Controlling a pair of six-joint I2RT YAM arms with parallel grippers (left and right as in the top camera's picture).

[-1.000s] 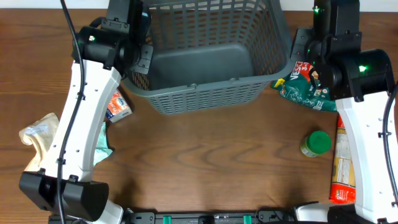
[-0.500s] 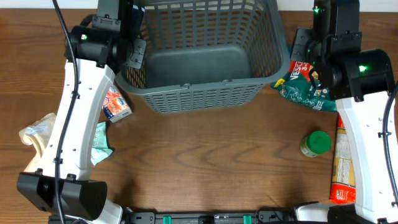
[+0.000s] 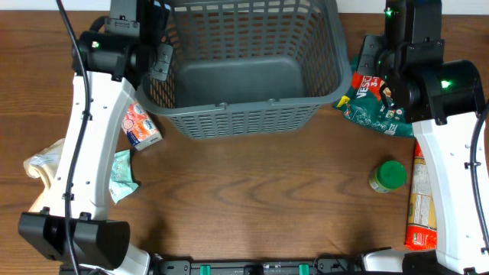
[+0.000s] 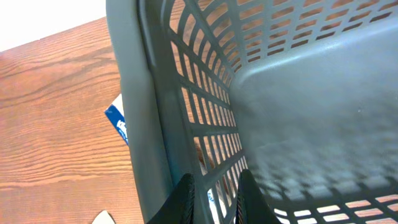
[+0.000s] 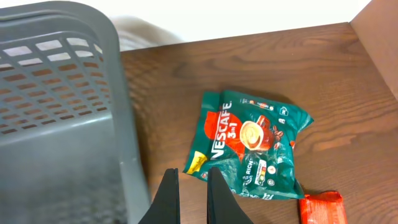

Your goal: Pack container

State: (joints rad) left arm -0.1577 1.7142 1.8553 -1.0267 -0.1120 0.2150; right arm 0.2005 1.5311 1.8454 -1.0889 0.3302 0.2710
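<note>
The container [image 3: 244,114], a large dark grey slotted basket, stands at the back middle of the table with nothing inside it. My left gripper [image 3: 157,65] is shut on its left wall, one finger inside and one outside; the left wrist view shows the fingers [image 4: 214,199] astride the lattice wall [image 4: 186,93]. My right gripper [image 3: 367,69] hovers just right of the basket, shut and empty. In the right wrist view its fingers [image 5: 193,196] are over bare table between the basket wall [image 5: 62,124] and a green Nescafe packet [image 5: 249,146].
The Nescafe packet [image 3: 374,103] lies right of the basket. A green-lidded jar [image 3: 388,176] and a long orange-red packet [image 3: 420,198] lie further right. A small red, white and blue packet [image 3: 141,128], a teal packet [image 3: 121,172] and a beige bag [image 3: 44,168] lie left.
My left gripper has moved left and back while holding the basket wall, and the container has shifted left with it. The right arm has not moved.
</note>
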